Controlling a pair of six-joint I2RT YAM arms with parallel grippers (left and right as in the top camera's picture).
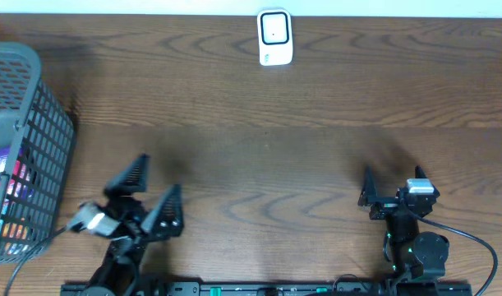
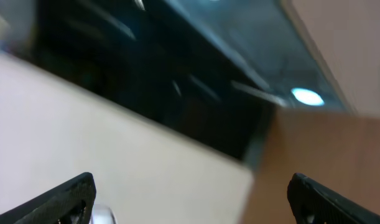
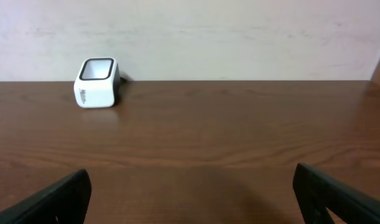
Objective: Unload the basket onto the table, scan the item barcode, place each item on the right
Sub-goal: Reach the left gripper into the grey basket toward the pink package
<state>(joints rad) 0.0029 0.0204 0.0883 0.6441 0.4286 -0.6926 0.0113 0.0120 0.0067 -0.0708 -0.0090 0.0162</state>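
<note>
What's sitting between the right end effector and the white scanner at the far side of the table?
Nothing visible. From the right end effector, jaws open, to the scanner there is only wooden table. The basket stands at the table's left edge, well off that line.
</note>
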